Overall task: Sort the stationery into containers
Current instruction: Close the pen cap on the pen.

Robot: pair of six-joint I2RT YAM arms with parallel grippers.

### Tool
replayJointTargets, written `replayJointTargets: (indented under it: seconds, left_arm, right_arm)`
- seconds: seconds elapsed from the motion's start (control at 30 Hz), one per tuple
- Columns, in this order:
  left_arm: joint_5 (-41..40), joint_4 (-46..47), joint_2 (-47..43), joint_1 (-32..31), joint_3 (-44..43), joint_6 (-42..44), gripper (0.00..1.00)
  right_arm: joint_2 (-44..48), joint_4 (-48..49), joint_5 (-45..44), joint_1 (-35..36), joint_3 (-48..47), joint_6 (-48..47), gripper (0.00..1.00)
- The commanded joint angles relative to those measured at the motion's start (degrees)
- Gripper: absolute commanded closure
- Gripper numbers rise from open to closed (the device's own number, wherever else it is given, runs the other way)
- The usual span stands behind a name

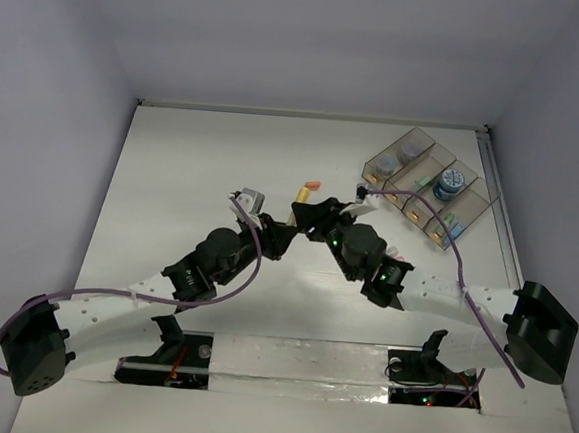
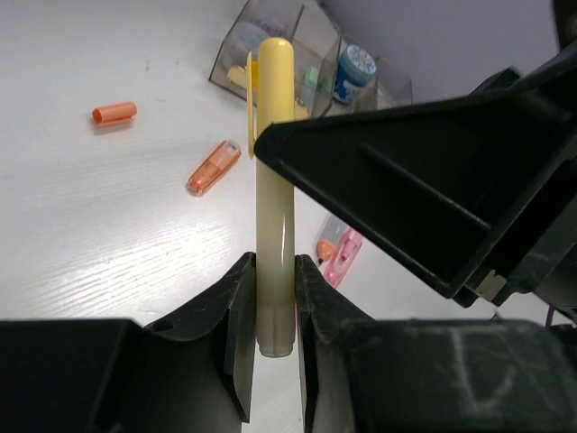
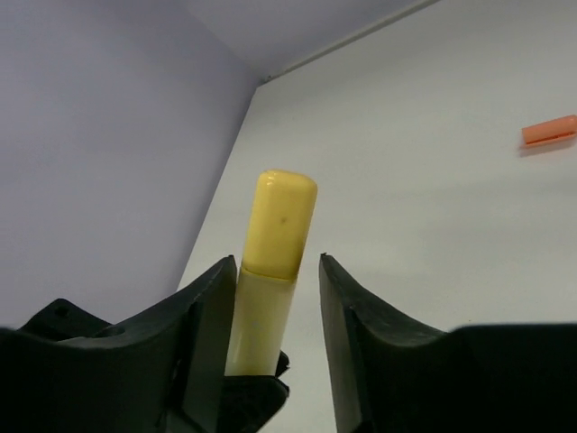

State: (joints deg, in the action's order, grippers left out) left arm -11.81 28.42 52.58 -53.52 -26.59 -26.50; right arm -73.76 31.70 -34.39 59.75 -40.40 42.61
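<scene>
The left arm is reaching in from the near left corner. Its left fingers are clamping the lower end of a yellow stick, pressing the barrel from both sides. They are holding the stick off the white surface near its middle, with the capped end pointing toward the far right corner.

Just to the right, the right fingers are bracketing that capped end. They are standing parted, one finger lying close along the barrel and the other leaving a plain gap, so they are not squeezing it. In the left wrist view the black body behind them is crossing in front of the stick's upper part.

Loose stationery is lying on the surface beneath and beyond the stick. An orange cap is sitting alone, an orange stub is resting nearer the stick, and a pink piece is showing partly from under the right arm's black body.

At the far right, the containers are sitting in a diagonal row of four joined clear bins. A blue roll is standing in one of them, and small pale pieces are lying in the others.
</scene>
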Motion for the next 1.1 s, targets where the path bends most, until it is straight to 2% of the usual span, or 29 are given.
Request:
replayJointTargets:
  seconds: [0.0,0.07,0.37,0.47,0.6,0.87,1.07]
  left_arm:
    - [-3.92,10.69,-3.79,1.05,0.83,-1.80,1.00]
    - [-4.09,10.25,-4.32,1.05,1.71,-1.98,1.00]
    - [-4.53,10.25,-4.32,1.05,3.65,-1.54,1.00]
    - [-4.36,10.07,-4.68,1.05,4.35,-1.62,1.00]
    - [-3.39,10.42,-5.20,1.05,5.75,-1.54,1.00]
    - [-1.72,11.39,-4.59,1.05,6.37,-1.10,1.00]
    - [-0.93,11.83,-4.06,1.05,6.64,-1.10,1.00]
  right_arm:
    - [0.98,-5.34,3.80,-0.77,-0.38,-2.00,0.51]
    - [1.16,-5.25,4.33,-0.77,-0.64,-2.00,0.43]
    - [4.05,-6.57,5.47,-2.35,-0.38,-2.18,0.19]
    - [6.95,-6.83,8.36,-5.24,0.24,-1.31,0.13]
    - [8.28,-7.53,17.75,-9.82,-0.73,-0.25,0.06]
    - [2.49,-8.68,26.30,-11.76,-7.14,-1.91,0.02]
    - [-2.26,-7.45,30.17,-11.76,-10.66,-2.18,0.05]
